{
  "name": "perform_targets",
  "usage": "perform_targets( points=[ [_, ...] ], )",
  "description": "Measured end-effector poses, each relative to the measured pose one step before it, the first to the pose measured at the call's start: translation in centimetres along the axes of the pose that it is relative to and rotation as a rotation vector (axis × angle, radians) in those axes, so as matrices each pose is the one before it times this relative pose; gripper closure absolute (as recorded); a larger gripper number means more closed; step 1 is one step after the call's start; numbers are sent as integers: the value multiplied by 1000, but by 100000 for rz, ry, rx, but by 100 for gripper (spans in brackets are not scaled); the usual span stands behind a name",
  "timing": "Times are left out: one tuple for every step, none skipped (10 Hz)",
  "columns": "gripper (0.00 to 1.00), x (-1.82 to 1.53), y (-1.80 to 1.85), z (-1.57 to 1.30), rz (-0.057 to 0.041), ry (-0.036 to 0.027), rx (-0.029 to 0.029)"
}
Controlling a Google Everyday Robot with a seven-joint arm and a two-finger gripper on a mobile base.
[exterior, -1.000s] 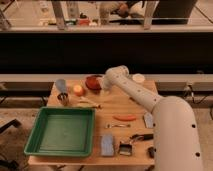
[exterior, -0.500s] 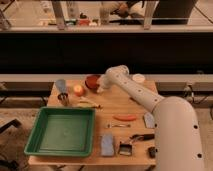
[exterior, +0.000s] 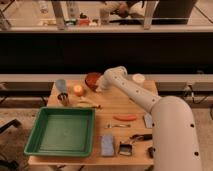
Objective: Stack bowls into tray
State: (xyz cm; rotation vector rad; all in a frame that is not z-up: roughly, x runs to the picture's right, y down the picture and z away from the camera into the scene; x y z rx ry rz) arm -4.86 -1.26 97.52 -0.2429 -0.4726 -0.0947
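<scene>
The red-orange bowl [exterior: 92,80] sits at the back middle of the wooden table [exterior: 120,102]. It looks dark along its lower edge; I cannot tell whether the dark purple bowl lies under it, and no purple bowl shows on its own. The green tray [exterior: 37,142] lies empty at the front left of the table. My gripper [exterior: 100,88] is at the end of the white arm [exterior: 132,92], down at the right edge of the red-orange bowl, touching or nearly touching it.
A pale blue cup [exterior: 61,85], a small metal cup [exterior: 63,98], an orange fruit [exterior: 78,90] and a banana [exterior: 87,104] lie between bowl and tray. A white round container [exterior: 138,78] stands back right. An orange-red stick [exterior: 125,118], a blue-grey sponge [exterior: 107,145] and small utensils lie front right.
</scene>
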Motion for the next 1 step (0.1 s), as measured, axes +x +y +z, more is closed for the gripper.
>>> perform_targets(
  points=[
    [100,-29,11,-13,-71,-18,24]
  ],
)
